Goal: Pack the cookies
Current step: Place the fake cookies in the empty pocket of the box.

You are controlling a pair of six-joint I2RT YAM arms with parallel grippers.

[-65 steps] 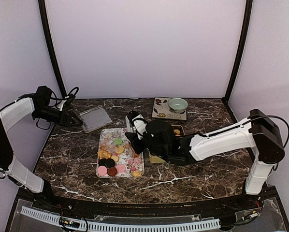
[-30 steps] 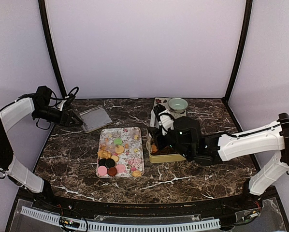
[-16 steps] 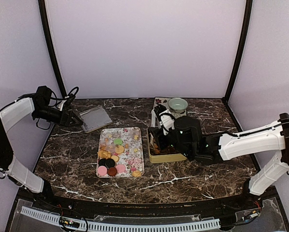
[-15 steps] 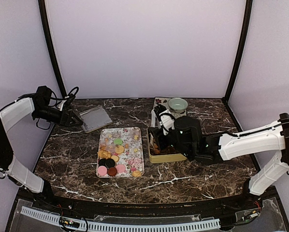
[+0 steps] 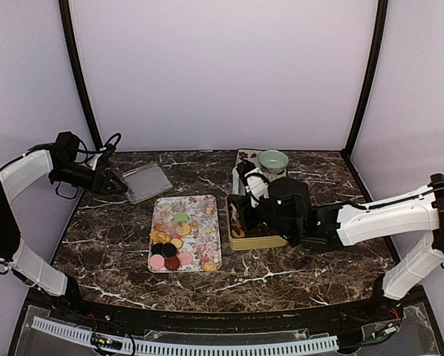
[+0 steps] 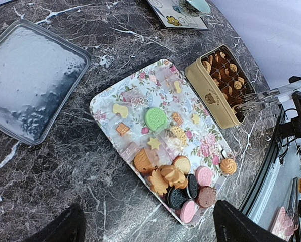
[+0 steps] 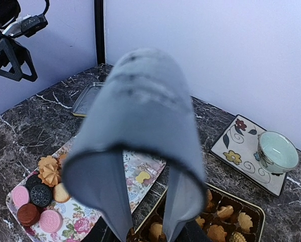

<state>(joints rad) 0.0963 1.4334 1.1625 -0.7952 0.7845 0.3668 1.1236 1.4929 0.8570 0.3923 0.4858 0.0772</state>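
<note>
— Progress on the packing, reading from the left?

— Partway, I'd judge. At the far left edge of the table (image 5: 318,267) the left gripper (image 6: 150,233) hangs with its jaws spread wide and nothing between them, just beside a clear shallow tray (image 5: 148,182). Next comes the flowery tray (image 5: 207,202), and a good many cookies (image 5: 170,248) lie on it. There are tan shaped ones, a green disc, and pink and dark discs bunched at the near end.

— And the tin?

— The gold tin (image 6: 211,93) sits just right of the flowery tray, close but apart. Tan cookies already lie inside it in rows. So some are packed, while the coloured discs and the tan cluster are left to move.

— The right claw?

— The right gripper (image 7: 148,231) hovers over the tin's left half, fingers pointing mostly sideways and narrowly parted. I cannot tell whether a cookie sits between them, because the tips hide that spot.

— Room to move?

— The tin's wall is raised, so anything carried in has to clear its rim. The gap between tin and flowery tray is narrow. Behind the tin a painted plate (image 5: 244,176) carrying a pale green bowl (image 5: 272,159) stands near and crowds the far side. Open tabletop lies to the right and along the near edge.
</note>
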